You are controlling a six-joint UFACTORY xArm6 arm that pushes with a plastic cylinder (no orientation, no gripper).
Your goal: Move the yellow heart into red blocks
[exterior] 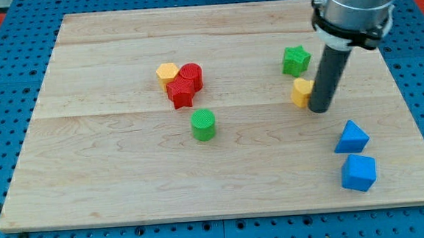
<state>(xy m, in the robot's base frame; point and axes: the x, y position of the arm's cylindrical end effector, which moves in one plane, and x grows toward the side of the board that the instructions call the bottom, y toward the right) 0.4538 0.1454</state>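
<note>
Yellow heart (302, 91): lies toward the view's right, partly hidden by the rod, just below the green star (295, 60).
My tip (318, 109): a bare rod with no jaws to spread or close; it touches the heart's right side.
Red blocks (185, 84): a cylinder and a star packed together left of centre, well apart from the heart; a yellow hexagon (166, 73) sits against their left.
Other items: green cylinder (203, 125) below the red pair; two blue blocks (354, 154) at lower right.
Step in hand: pushing the heart leftward, judged barely begun.
Advice: keep contact centred behind the heart, aim slightly upward-left, pass above the green cylinder.
</note>
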